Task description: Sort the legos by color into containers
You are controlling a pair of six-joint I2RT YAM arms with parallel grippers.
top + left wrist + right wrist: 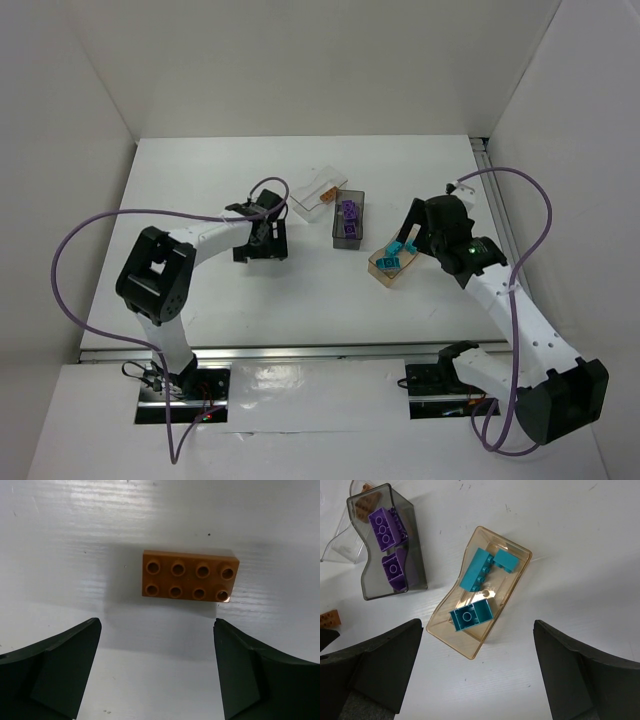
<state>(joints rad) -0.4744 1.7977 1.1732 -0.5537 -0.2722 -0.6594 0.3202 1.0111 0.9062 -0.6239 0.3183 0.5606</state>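
Elbow bent, the left arm [215,238] reaches over open table [200,180], its left gripper [157,630] pointing straight down above an orange brick [189,580] that lies flat, studs up; the jaws are wide and touch nothing. To the right stand the clear tray [310,185], then the dark tray [334,228] with purple bricks [387,530]. The right gripper [477,624] hangs wide and empty over the tan tray [465,642], which holds teal bricks [472,616], with bare table around it.
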